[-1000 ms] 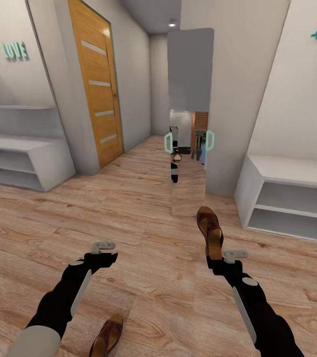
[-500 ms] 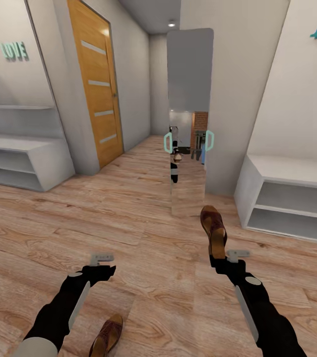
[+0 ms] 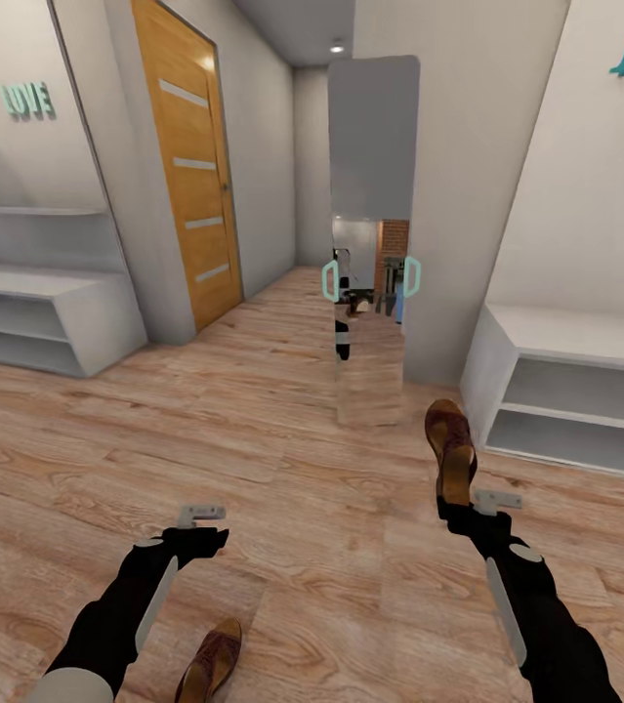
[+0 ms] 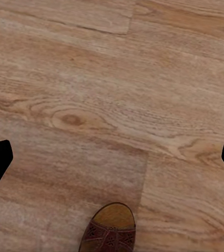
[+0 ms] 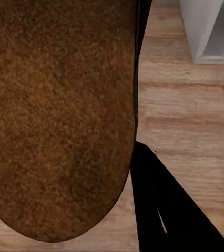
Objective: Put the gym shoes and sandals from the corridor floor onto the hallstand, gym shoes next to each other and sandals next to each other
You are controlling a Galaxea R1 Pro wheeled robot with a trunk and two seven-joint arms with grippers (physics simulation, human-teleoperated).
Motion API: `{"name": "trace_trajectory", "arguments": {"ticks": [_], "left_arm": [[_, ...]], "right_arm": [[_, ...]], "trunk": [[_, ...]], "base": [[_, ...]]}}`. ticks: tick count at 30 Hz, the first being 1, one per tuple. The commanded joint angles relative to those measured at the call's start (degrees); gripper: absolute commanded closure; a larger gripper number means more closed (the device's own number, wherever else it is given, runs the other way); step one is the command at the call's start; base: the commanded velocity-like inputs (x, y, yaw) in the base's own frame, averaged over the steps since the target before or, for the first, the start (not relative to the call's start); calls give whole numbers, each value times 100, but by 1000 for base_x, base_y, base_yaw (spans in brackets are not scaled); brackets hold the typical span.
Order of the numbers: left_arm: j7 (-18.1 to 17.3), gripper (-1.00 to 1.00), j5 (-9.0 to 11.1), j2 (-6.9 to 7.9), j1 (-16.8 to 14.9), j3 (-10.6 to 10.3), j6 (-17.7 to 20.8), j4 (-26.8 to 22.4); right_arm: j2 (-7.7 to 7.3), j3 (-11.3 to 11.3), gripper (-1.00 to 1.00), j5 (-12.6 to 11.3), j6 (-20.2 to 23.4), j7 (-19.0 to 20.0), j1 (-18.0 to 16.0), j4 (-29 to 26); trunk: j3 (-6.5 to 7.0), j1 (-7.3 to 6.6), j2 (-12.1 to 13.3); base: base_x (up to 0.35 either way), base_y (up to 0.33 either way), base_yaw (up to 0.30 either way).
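My right gripper [image 3: 458, 503] is shut on the heel end of one dark brown sandal [image 3: 450, 444], held toe-up above the corridor floor [image 3: 282, 459]. In the right wrist view the sandal's brown sole [image 5: 59, 115] sits against a black finger [image 5: 164, 210]. The other sandal [image 3: 212, 664] lies on the floor near my base, and its toe [image 4: 109, 231] shows below my open, empty left gripper [image 4: 112, 157] [image 3: 202, 522]. The light grey hallstand [image 3: 48, 312] stands at the left wall under staggered shelves. The gym shoes are out of view.
A similar low grey unit [image 3: 565, 391] with two open compartments stands at the right, close to the held sandal; its corner [image 5: 206, 31] shows in the right wrist view. A tall standing mirror [image 3: 375, 244] stands ahead, with an orange door [image 3: 189, 166] at the left.
My right arm has carried the sandal to the right, closer to the right grey unit. My left gripper has sunk slightly. The sandal on the floor has not moved.
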Motion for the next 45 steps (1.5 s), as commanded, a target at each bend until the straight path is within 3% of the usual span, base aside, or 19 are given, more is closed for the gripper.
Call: {"name": "trace_trajectory", "arguments": {"ticks": [1, 14, 36, 39, 45], "left_arm": [[-18, -100, 8, 1, -2, 1, 30, -7], [-19, -100, 8, 0, -2, 0, 31, -7], [-31, -100, 7, 50, -1, 10, -55, 182], [-33, -100, -5, 119, 2, 10, -506, 523], [-34, -100, -19, 154, -1, 14, -2192, 1438]], "right_arm": [[2, -13, 100, -49, 35, -7, -2, -8], [6, -10, 100, -49, 35, -4, -2, -15], [1, -10, 100, -48, 35, -8, -2, -249], [2, -9, 100, -53, 35, -5, -2, -252], [5, 2, 100, -49, 35, -4, -2, -254]], "trunk": [[-5, -1, -2], [-5, -1, -2], [-5, -1, -2], [-5, -1, -2], [-5, -1, -2]], "base": [[0, 0, -138], [0, 0, -224], [0, 21, -11], [0, 0, 0], [0, 0, 0]]}}
